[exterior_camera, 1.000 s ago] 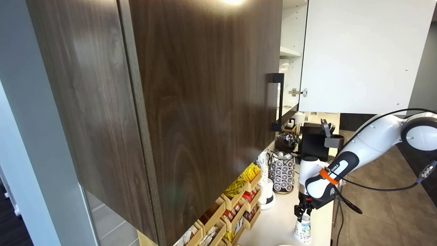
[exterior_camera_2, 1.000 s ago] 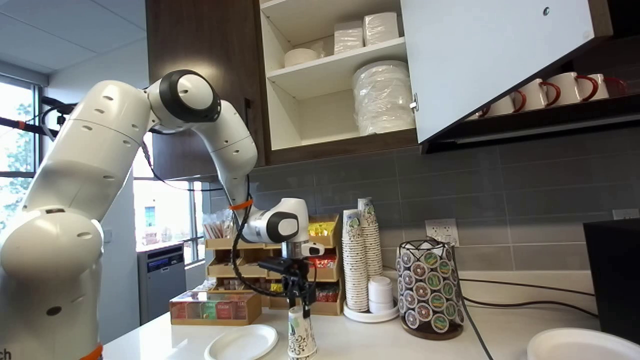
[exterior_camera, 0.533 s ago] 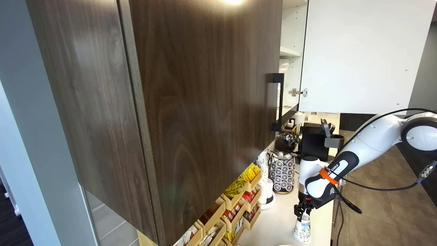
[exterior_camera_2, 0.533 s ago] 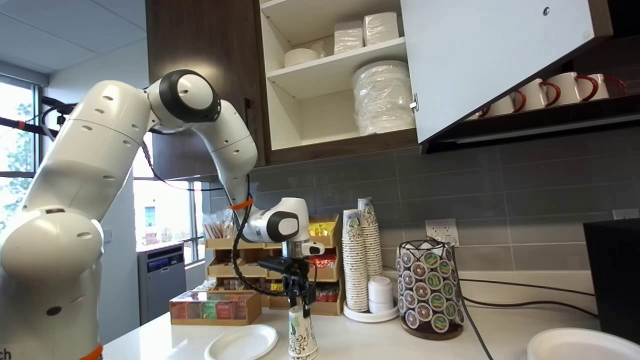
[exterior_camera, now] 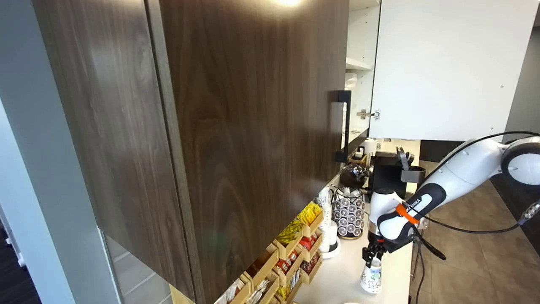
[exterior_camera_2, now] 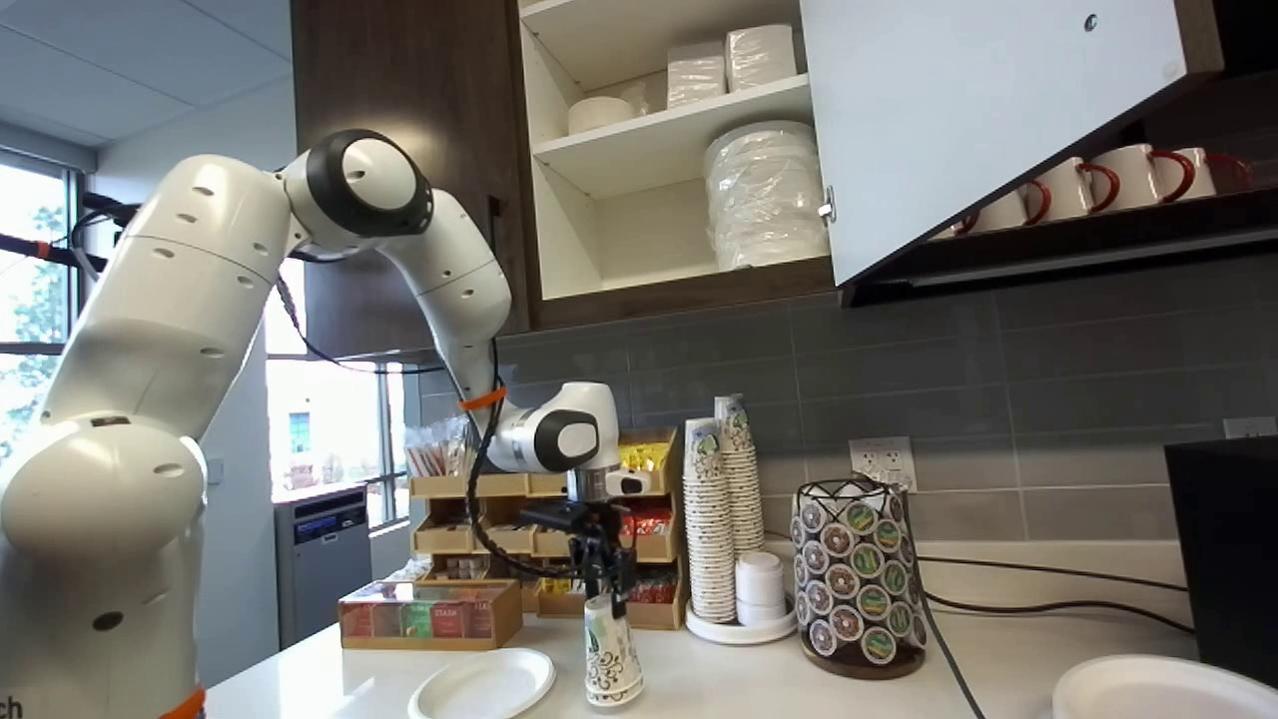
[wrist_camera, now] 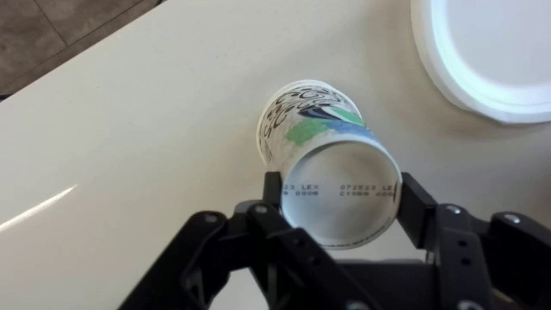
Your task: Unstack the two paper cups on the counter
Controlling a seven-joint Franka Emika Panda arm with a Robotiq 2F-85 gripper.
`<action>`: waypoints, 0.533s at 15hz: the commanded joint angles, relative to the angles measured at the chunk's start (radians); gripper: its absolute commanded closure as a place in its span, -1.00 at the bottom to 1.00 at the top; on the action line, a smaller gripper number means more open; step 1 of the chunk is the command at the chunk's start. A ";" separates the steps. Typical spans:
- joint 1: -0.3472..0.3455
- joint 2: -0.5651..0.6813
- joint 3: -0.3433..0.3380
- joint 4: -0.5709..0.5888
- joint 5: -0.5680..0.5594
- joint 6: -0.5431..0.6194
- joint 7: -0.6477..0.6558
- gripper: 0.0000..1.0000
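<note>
Stacked paper cups (wrist_camera: 328, 168) were clamped, base up, in the gripper (wrist_camera: 339, 193).
In the wrist view, the jaws were parted only by the base's width, touching it at nine and three o'clock; a white plate (wrist_camera: 486, 56) was seen toward two o'clock. In an exterior view, cups and gripper had been shifted slightly toward one o'clock within half a second; contact with the counter (exterior_camera_2: 779, 691) beneath could not be judged.

Visible in an exterior view: a tiered light-wood organizer (exterior_camera_2: 439, 541) bearing yellow and red packets (exterior_camera_2: 644, 456); just beside, two tall stacks of patterned white cups (exterior_camera_2: 711, 544), then a cylindrical black wire rack (exterior_camera_2: 861, 670) of round coffee pods (exterior_camera_2: 840, 579). In the wrist view: a flat round white dish (wrist_camera: 495, 51).
</note>
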 commanded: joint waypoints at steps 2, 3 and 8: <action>0.021 -0.047 -0.034 -0.017 -0.034 -0.010 0.027 0.19; 0.007 -0.055 -0.017 -0.018 0.001 -0.004 0.002 0.19; 0.015 -0.068 -0.036 -0.016 -0.014 -0.022 0.025 0.19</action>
